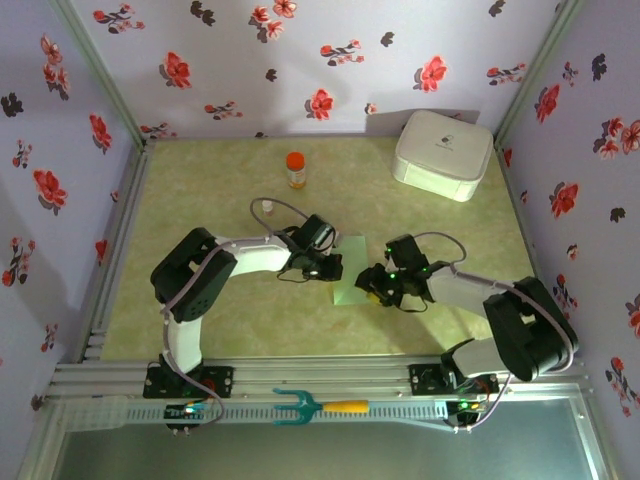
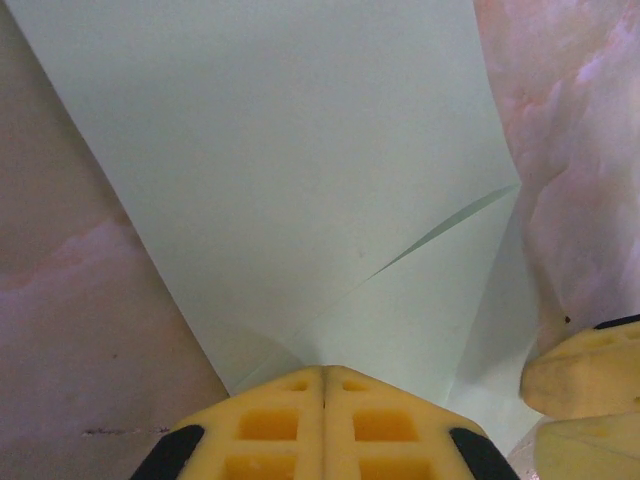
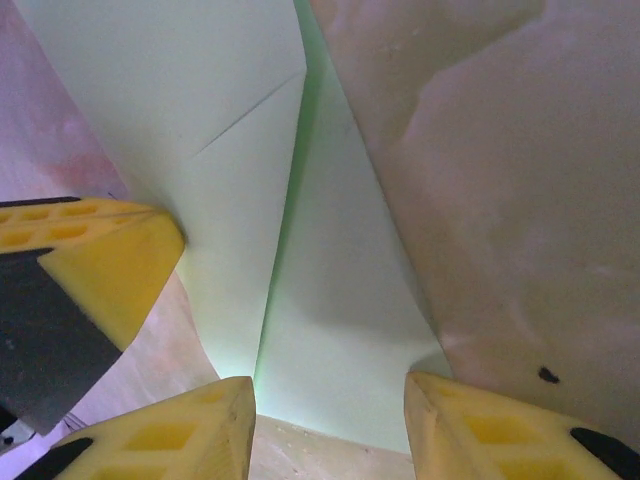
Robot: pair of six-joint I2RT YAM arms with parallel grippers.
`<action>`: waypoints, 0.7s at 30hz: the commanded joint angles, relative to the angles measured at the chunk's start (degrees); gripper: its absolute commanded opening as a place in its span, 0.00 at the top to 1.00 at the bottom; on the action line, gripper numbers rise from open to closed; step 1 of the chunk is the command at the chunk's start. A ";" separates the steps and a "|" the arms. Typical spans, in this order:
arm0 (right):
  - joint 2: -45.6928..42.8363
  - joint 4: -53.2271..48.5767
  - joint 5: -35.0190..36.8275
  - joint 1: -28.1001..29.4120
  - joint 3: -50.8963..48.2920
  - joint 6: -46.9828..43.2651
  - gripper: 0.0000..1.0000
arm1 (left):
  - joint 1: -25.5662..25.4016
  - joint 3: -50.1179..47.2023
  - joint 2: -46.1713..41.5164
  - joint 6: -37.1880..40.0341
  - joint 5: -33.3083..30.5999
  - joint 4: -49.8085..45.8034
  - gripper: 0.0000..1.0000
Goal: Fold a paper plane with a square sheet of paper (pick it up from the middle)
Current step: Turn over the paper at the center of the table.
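Pinning the sheet while a flap is worked

Lying near the middle of the table (image 1: 230, 180), between the two arms, the square sheet of paper (image 2: 300, 180) already carries a slanted crease and a raised flap, so by my reading the plane is only at its early folds. The left gripper (image 2: 322, 385) has its pads pressed together at the sheet's left edge, probably to keep the thin paper from sliding. Whether a layer is nipped between the pads or merely held down under them I cannot tell from this close view. The right gripper (image 3: 330, 400) stands with its jaws apart, straddling the near corner of the paper just beside the left one, placed, I judge, to catch or press the loose flap.
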 commanded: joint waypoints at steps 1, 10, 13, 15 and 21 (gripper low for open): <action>1.56 3.23 -0.79 0.43 0.95 1.84 0.55 | -0.22 -1.37 1.24 -0.07 -0.42 -1.72 0.94; 1.38 5.70 0.61 0.23 1.05 1.04 0.49 | -0.24 -1.59 1.21 0.02 -0.40 -1.68 0.94; 2.05 2.51 -0.24 -0.79 4.04 -2.13 0.48 | -0.24 -1.79 1.16 0.11 -0.43 -1.68 0.94; 2.14 3.30 -0.19 -1.11 4.95 -2.63 0.48 | -0.24 -1.93 1.29 0.17 -0.42 -1.64 0.94; 6.22 6.16 -2.82 -3.11 6.57 -3.46 0.48 | -0.22 -2.24 1.63 -0.22 0.13 -1.09 0.95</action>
